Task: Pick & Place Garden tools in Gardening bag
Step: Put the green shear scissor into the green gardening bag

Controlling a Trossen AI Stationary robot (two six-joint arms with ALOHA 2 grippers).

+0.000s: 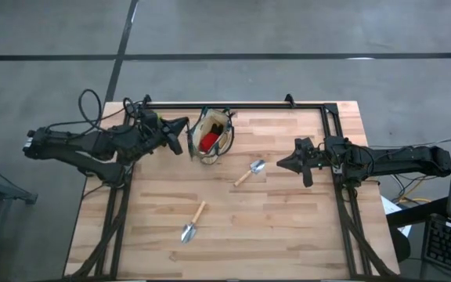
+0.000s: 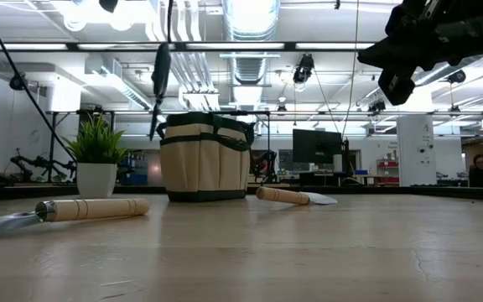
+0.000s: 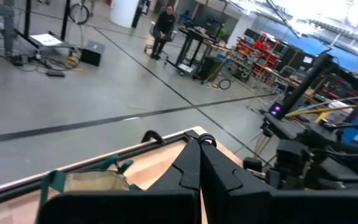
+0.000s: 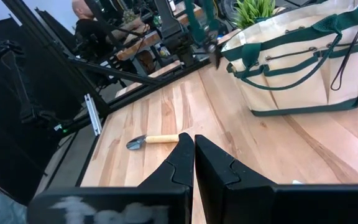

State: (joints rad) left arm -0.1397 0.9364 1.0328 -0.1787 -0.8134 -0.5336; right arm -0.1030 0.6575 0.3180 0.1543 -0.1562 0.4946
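Arms raised off table, right empty, left holding a dark tool by its cord. Left gripper (image 1: 185,135) fingers pressed together, just left of beige fabric gardening bag with dark trim (image 1: 212,135). Right gripper (image 1: 282,164) likewise closed, right of wooden-handled metal trowel (image 1: 249,172). Second wooden-handled trowel (image 1: 193,223) lies nearer.

Both hands shut — left hand (image 1: 180,125), right hand (image 1: 282,164)

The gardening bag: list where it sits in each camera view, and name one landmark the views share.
High view: gardening bag at the table's far edge, left of centre, beside the left gripper.
Low view: bag left of centre, standing upright.
Left wrist view: only its top rim, low at the left.
Right wrist view: bag at the upper right.
Shared landmark: the potted plant beside the bag, also in the right wrist view.
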